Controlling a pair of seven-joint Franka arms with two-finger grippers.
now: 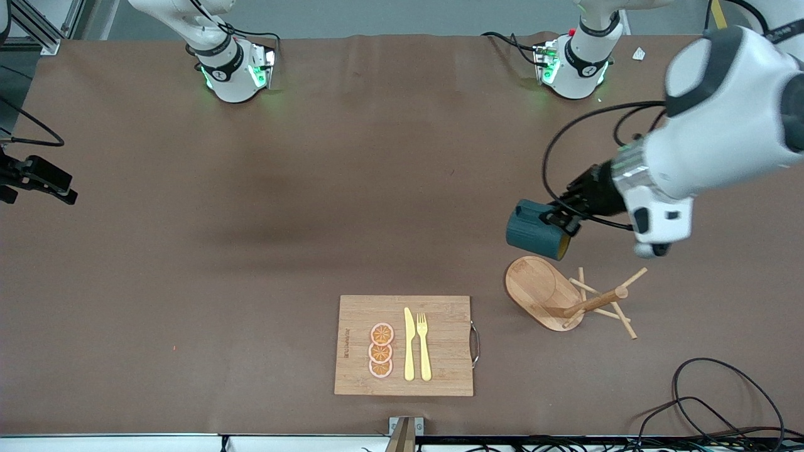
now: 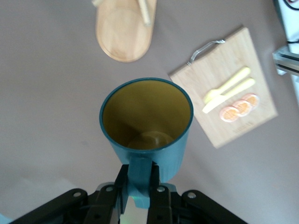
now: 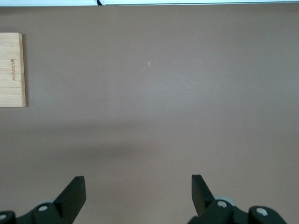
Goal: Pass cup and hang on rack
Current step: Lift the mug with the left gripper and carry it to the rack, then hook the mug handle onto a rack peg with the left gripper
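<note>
Left gripper (image 1: 561, 220) pinches the cup (image 1: 535, 231) by its small handle, the fingers (image 2: 122, 186) pressed against it from both sides, as the left wrist view shows. The cup hangs in the air on its side, over the table just beside the rack's base (image 1: 534, 282), with its yellow mouth turned toward the rack (image 1: 568, 300). Holding it by the handle keeps the body free but fills part of the loop, so threading a peg through will likely be tight.

The rack stands upright on its oval base, its post (image 1: 593, 302) and pegs (image 1: 622, 317) rising above it.

Right gripper (image 3: 138, 189) is at the left edge of the front view; its own camera shows the fingers spread wide over bare table, with an edge of the board (image 3: 11, 70) in sight. That arm waits.

The board (image 1: 405, 345) carries a knife (image 1: 409, 344), fork (image 1: 424, 346) and fruit slices (image 1: 381, 350), well apart from the rack.
</note>
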